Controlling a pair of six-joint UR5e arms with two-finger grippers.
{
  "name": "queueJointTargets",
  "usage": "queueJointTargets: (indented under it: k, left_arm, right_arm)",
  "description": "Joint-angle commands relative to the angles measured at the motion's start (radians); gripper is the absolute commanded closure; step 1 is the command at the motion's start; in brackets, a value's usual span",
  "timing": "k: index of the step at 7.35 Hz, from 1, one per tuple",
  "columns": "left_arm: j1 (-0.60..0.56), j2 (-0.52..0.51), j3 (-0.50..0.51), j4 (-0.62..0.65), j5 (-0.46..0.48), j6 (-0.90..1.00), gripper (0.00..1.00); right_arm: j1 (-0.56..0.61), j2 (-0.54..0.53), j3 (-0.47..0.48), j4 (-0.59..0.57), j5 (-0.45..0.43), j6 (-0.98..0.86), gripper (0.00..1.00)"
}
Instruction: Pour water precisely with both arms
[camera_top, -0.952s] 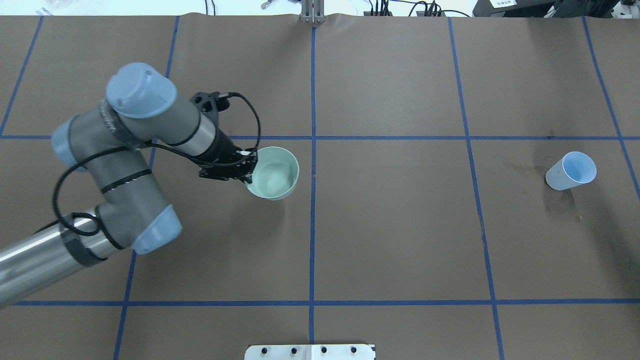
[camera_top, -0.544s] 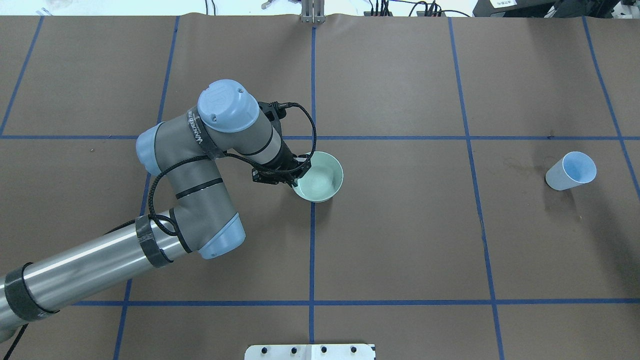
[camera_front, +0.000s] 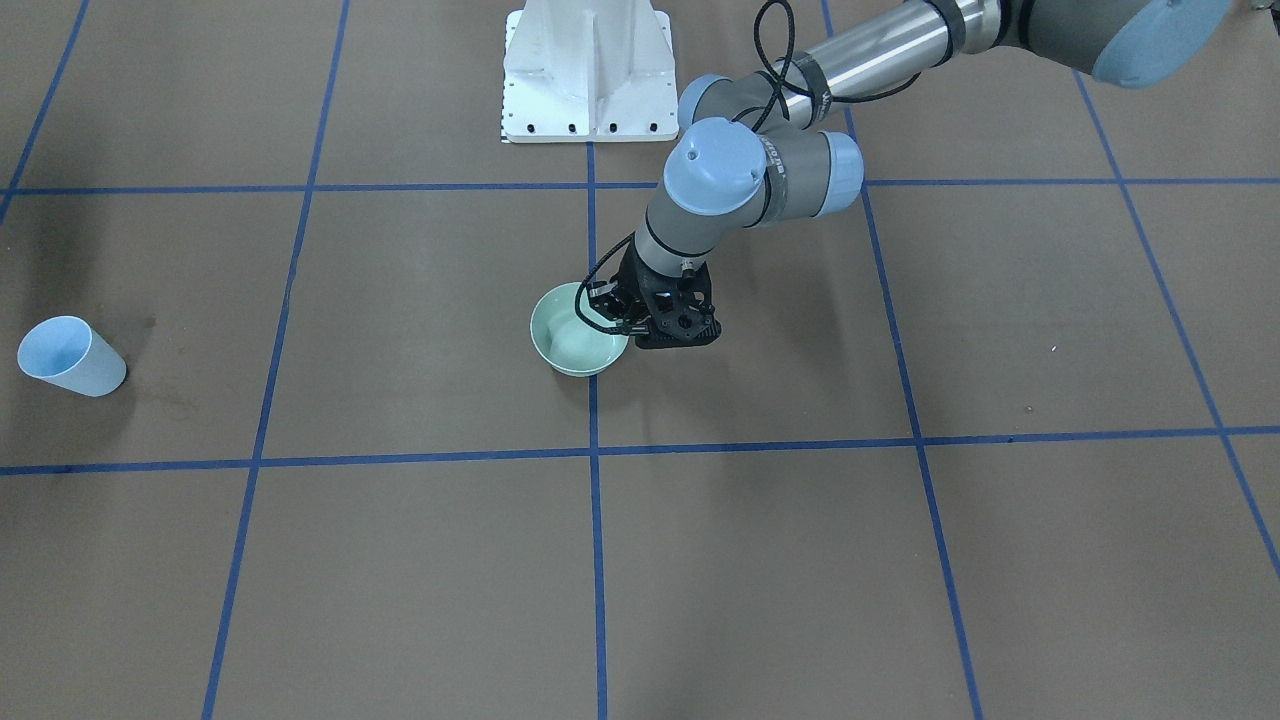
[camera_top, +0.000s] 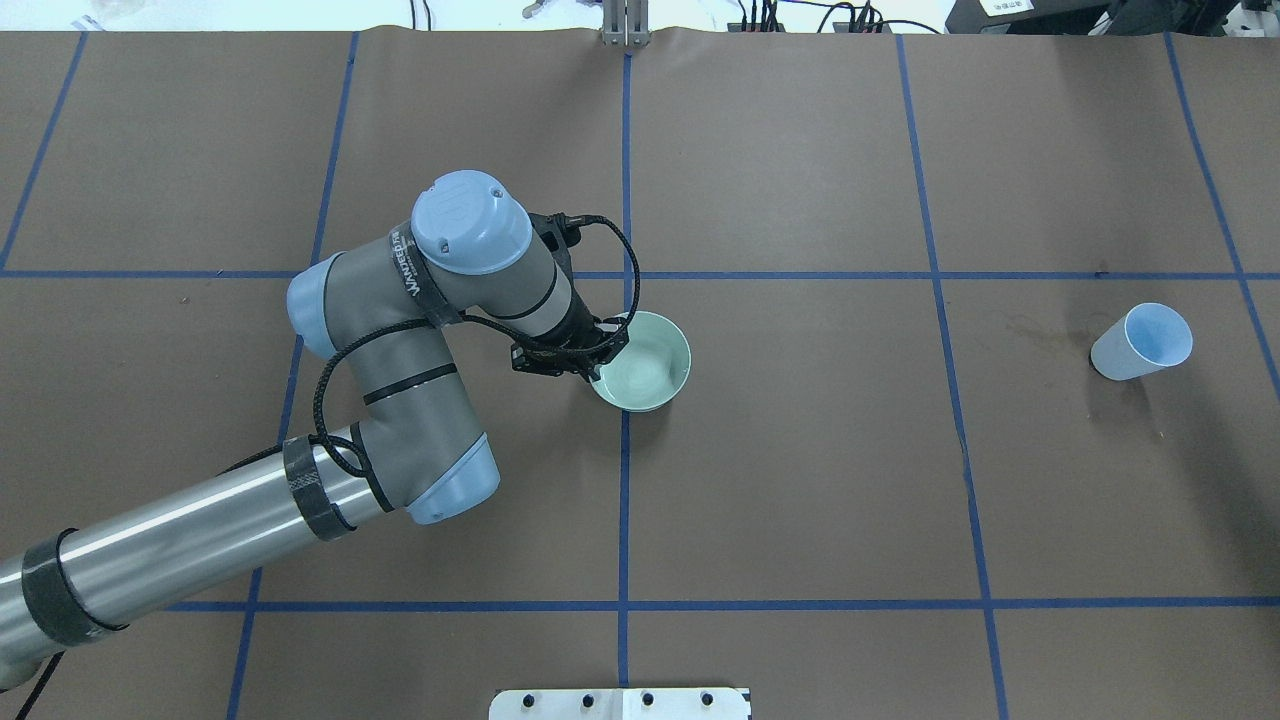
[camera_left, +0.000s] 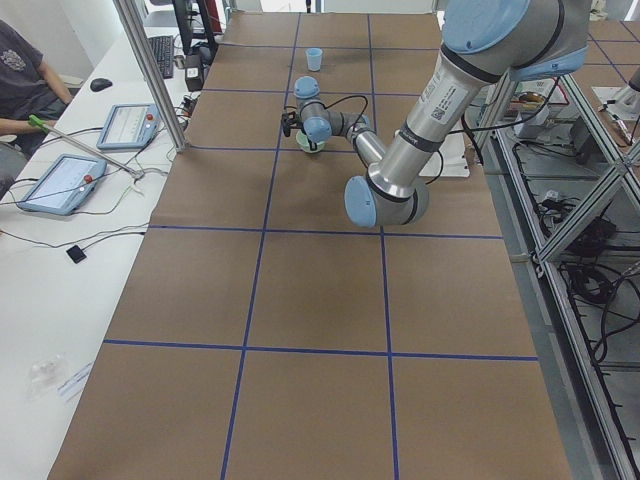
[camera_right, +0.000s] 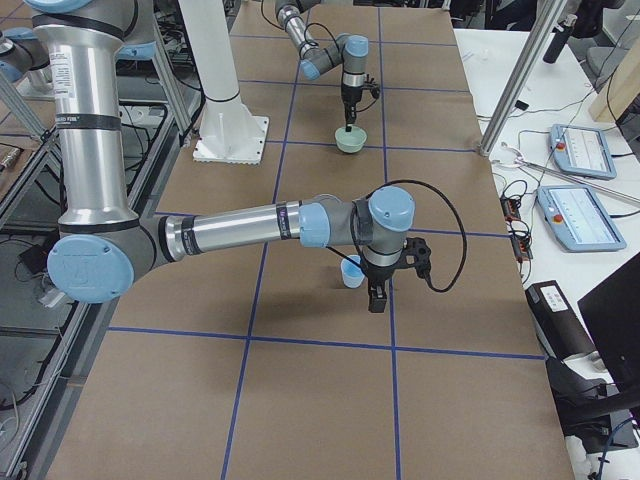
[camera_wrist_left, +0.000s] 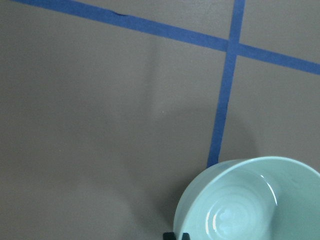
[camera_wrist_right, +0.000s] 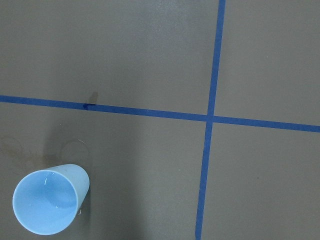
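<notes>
My left gripper (camera_top: 603, 352) is shut on the near rim of a pale green bowl (camera_top: 645, 365) at the table's centre, at or just above the surface. The same gripper (camera_front: 622, 322) and bowl (camera_front: 572, 345) show from the front, and the bowl (camera_wrist_left: 250, 200) fills the left wrist view's lower right. A light blue cup (camera_top: 1145, 342) stands far right, also in the right wrist view (camera_wrist_right: 47, 205). Faint white glints inside it may be water. My right gripper (camera_right: 377, 298) shows only from the right side, close beside the cup (camera_right: 351, 271). I cannot tell if it is open.
The white pedestal (camera_front: 590, 70) stands at the robot's edge. Blue tape lines (camera_top: 625, 500) grid the brown table. Faint stains (camera_top: 1040, 330) mark the surface left of the cup. Tablets (camera_left: 60, 180) and a metal post (camera_left: 150, 70) stand on the operators' side.
My left arm has carried the bowl rightward from the left cell to the centre line, barely moving over the last half second. The blue cup has not moved.
</notes>
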Motion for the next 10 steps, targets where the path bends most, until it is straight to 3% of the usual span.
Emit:
queueJointTargets:
  k: [1, 3, 4, 5, 8, 10]
  left_arm:
    - [-0.007, 0.002, -0.003, 0.002, 0.000, 0.000, 1.00]
    - [-0.007, 0.022, -0.009, 0.002, 0.000, 0.000, 1.00]
    - [-0.010, 0.023, -0.009, 0.002, 0.000, 0.000, 0.95]
    - [-0.010, 0.022, -0.011, 0.000, 0.003, 0.000, 0.02]
    - [-0.029, 0.044, -0.053, 0.002, 0.014, -0.002, 0.00]
    - [-0.051, 0.216, -0.257, 0.002, 0.008, 0.000, 0.00]
  right_arm:
    - [0.000, 0.000, -0.001, 0.000, -0.001, -0.001, 0.01]
    - [0.000, 0.000, 0.001, 0.000, 0.001, 0.001, 0.01]
    - [-0.002, 0.000, 0.001, 0.000, 0.001, 0.001, 0.01]
    - [-0.002, 0.000, 0.001, 0.000, -0.001, 0.001, 0.01]
    - [-0.003, 0.000, 0.002, 0.002, 0.001, -0.001, 0.01]
    - [-0.003, 0.000, 0.015, 0.002, 0.002, -0.002, 0.01]
